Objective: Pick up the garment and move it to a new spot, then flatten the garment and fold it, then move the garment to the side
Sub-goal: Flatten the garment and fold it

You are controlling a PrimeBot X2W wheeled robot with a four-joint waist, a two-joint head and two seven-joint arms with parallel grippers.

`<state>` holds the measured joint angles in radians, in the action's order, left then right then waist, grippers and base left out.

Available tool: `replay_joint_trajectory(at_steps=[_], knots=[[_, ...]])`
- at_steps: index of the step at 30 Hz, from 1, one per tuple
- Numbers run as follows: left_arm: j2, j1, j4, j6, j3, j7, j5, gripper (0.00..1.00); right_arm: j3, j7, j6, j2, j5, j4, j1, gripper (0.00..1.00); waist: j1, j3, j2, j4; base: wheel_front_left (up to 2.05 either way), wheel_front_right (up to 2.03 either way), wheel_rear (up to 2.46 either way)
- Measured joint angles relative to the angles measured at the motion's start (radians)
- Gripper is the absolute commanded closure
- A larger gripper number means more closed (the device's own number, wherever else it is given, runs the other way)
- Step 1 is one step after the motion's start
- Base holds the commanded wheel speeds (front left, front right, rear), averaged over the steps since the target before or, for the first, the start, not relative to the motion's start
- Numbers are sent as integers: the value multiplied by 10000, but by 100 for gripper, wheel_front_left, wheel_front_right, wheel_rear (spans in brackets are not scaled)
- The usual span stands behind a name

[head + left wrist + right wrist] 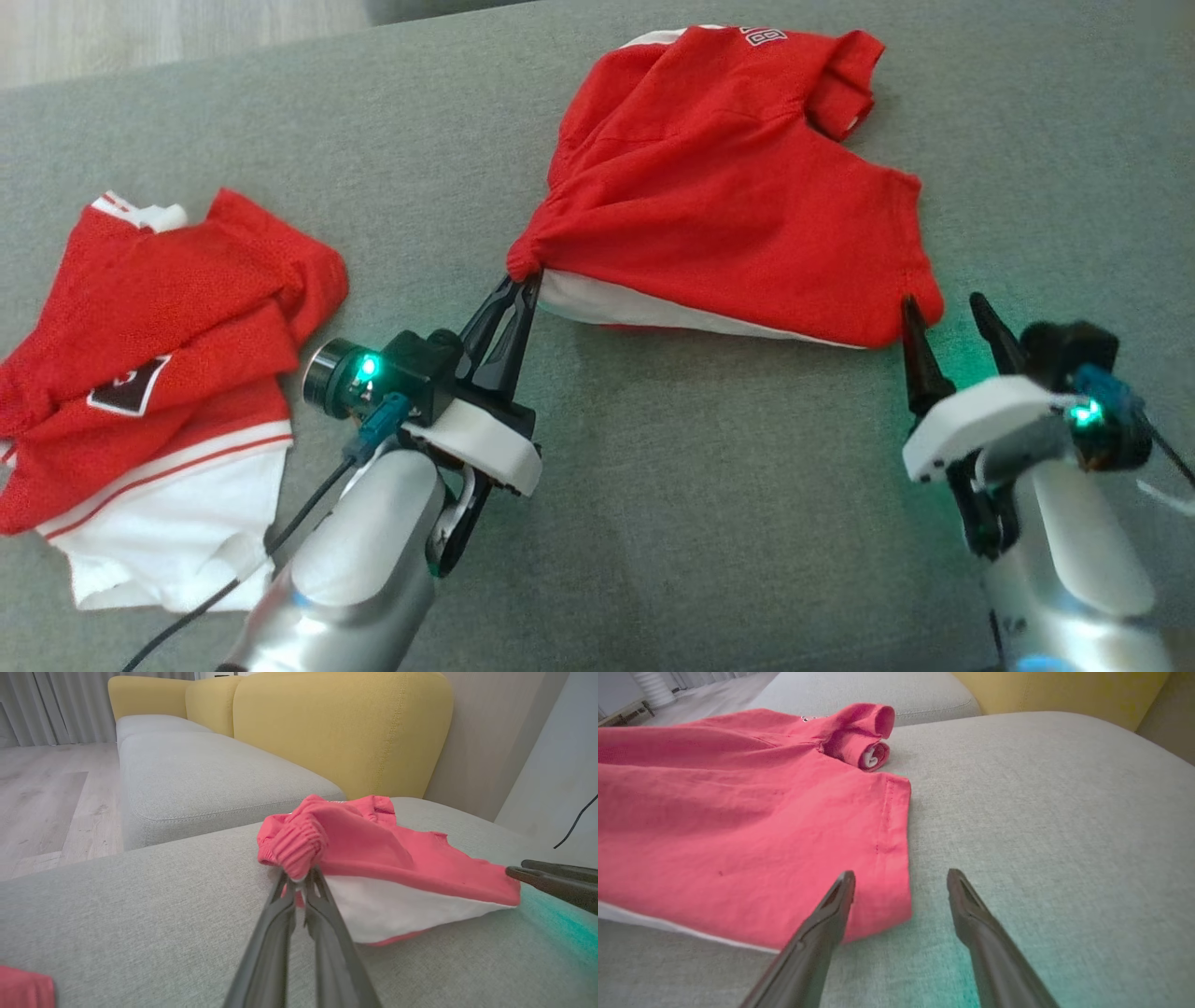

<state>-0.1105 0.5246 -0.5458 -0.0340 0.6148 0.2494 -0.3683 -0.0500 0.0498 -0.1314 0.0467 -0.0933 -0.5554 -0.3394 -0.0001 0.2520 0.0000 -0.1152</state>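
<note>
A red garment (738,177) with a white underside lies spread on the grey couch cushion (700,485). My left gripper (525,277) is shut on the garment's bunched near-left corner (299,851), lifting it slightly. My right gripper (943,308) is open, low over the cushion at the garment's near-right corner (887,905); one finger overlaps the hem, the other stands over bare cushion. A rolled sleeve (864,737) sits at the garment's far right.
A second red and white garment (159,373) lies crumpled at the left of the cushion. A yellow backrest (336,728) rises behind the couch, and wooden floor (42,793) lies beyond its far edge. Bare cushion stretches to the right.
</note>
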Motion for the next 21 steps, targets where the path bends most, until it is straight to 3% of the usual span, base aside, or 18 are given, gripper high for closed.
replay_joint_trajectory(at_steps=[5,14,15,16,21], knots=[[17,0,19,2,10,0,0,100,-159,-685,0,8,472,-813,-856,0,1,93,0,198,0,0,0],[54,1,-357,272,8,-2,84,100,-209,-748,0,12,759,-1212,-1516,0,1,134,0,518,0,0,0],[56,1,-439,270,8,-21,82,76,-209,-702,0,12,736,-1250,-1508,0,1,123,0,545,0,0,0],[63,0,-552,276,12,-58,77,0,-201,-631,0,12,732,-1281,-1496,0,1,102,0,568,0,0,0],[100,-10,-698,360,2,-102,65,0,-207,-389,0,15,573,-1390,-1373,0,1,-104,0,658,0,0,0]])
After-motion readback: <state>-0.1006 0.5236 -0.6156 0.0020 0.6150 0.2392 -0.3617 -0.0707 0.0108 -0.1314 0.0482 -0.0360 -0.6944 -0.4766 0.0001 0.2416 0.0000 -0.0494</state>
